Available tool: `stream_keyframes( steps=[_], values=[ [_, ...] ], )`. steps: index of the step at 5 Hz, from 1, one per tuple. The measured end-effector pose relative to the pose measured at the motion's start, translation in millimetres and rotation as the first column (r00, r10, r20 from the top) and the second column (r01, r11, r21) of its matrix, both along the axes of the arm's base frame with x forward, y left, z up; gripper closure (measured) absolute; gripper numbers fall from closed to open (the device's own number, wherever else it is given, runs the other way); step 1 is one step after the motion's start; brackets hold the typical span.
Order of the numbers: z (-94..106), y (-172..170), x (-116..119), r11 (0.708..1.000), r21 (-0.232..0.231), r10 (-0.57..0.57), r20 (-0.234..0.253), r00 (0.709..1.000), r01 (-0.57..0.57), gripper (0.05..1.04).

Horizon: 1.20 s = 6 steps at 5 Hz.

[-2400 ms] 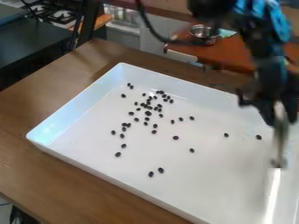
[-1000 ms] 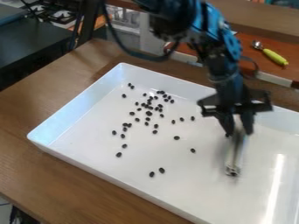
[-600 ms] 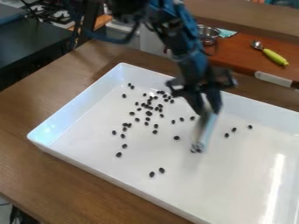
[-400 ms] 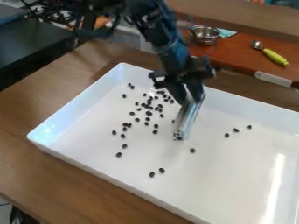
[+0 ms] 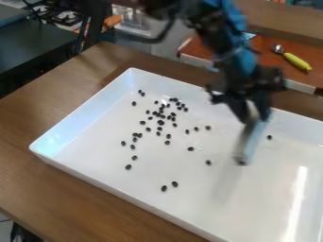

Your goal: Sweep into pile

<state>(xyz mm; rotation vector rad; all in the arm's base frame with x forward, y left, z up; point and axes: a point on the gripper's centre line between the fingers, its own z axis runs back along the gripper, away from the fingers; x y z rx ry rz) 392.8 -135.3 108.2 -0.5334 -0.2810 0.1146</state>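
Camera view is giving me the black gripper [image 5: 253,116] hanging over the far right part of the white tray [image 5: 79,125], its fingers pinching a long pale bar [image 5: 251,142] between them. The bar is slanting down, its lower end pointing toward the near left; whether that end is touching the tray floor, I am not managing to tell. Seen from here, the gripper is overlapping the far wall, so I am minding that rim most. Toward the near wall I am seeing a broad stretch of white floor, and the right side of the tray is running out of view. The tray is sitting on a brown wooden table [image 5: 38,113]

I am counting one tray, one bar and several dozen black beans [image 5: 161,123], all lying inside the tray. Most are bunching loosely in its far left half, too close together for me to be counting exactly. Two [image 5: 174,184] are lying side by side near the near wall, one [image 5: 208,162] is lying left of the bar's lower end, and one [image 5: 269,137] is lying just to the bar's right. Beyond, one utensil with a yellow-green handle [image 5: 295,61] is resting on a reddish-brown counter
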Motion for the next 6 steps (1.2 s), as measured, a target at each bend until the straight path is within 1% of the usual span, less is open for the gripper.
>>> stream_keyframes(
  steps=[1, 2, 3, 4, 5, 6],
  values=[
    [4.6, -38, 10, 1.0, -0.016, 0.02, 0.01, 1.0, -0.02, 0.742],
    [-24.9, -65, 10, 0.999, 0.032, -0.011, -0.006, 1.0, 0.011, 0.742],
    [-40.3, -61, 20, 0.998, 0.066, 0.006, 0.01, 1.0, -0.007, 0.742],
    [-42.1, -50, 25, 0.997, 0.073, 0.019, 0.021, 1.0, -0.02, 0.743],
    [-49.4, -25, 24, 0.996, 0.064, 0.058, -0.007, 0.998, -0.057, 0.742],
    [-46.2, 12, 16, 0.995, 0.068, 0.07, -0.021, 0.997, -0.068, 0.743]
  ],
)
